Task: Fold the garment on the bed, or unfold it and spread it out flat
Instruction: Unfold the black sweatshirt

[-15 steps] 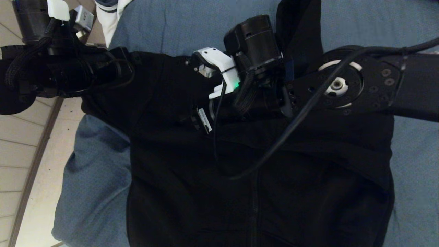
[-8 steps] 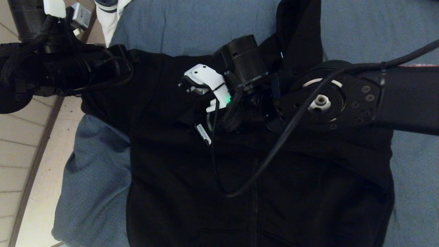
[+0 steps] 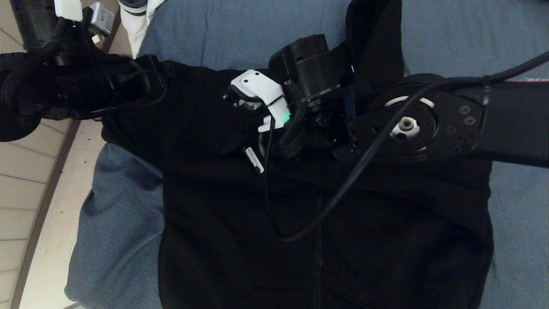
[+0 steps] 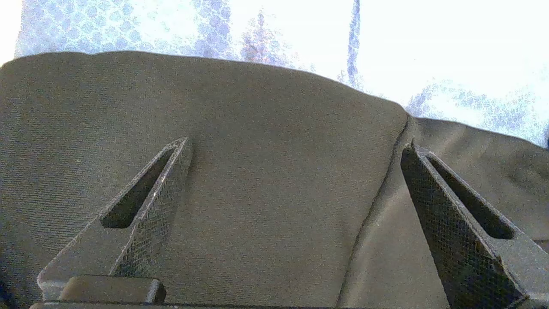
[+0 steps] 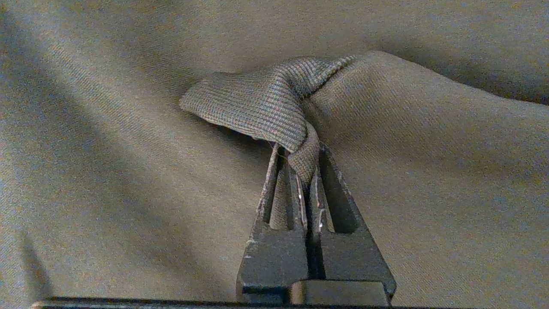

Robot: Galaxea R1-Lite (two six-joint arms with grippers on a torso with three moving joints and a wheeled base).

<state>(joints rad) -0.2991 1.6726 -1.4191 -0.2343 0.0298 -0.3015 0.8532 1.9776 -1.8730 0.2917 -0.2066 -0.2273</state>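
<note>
**Right gripper pinching hoodie fabric, left gripper wide apart over the sleeve**

Across the blue-grey bed (image 3: 240, 34), the biggest thing in the head view, the black hoodie (image 3: 240, 223) lies front side up, its zipper running down the middle of the body toward the near edge. One sleeve reaches out to the robot's left, past the mattress corner, over the tiled floor (image 3: 25, 189). A dark strip of the hoodie runs away toward the far side of the bed, above the right arm. Bare sheet shows on both sides of the body.

Right arm (image 3: 429, 120) comes in from the right, lying across the hoodie's chest, a black cable looping off it onto the fabric. Right gripper (image 5: 305, 171): fingers (image 5: 279, 201) pressed together, clamped on a small raised fold of ribbed hoodie cloth, the fold pulled up off the surrounding fabric.

Left arm (image 3: 64, 86) sits at the upper left over the outstretched sleeve. Left gripper (image 4: 296, 150): fingers (image 4: 146, 210) spread far apart, nothing between them, tips close to the black sleeve cloth; can't tell if they touch it.

A bit of navy and white bedding (image 3: 139, 17) peeks in at the far left corner of the bed.
</note>
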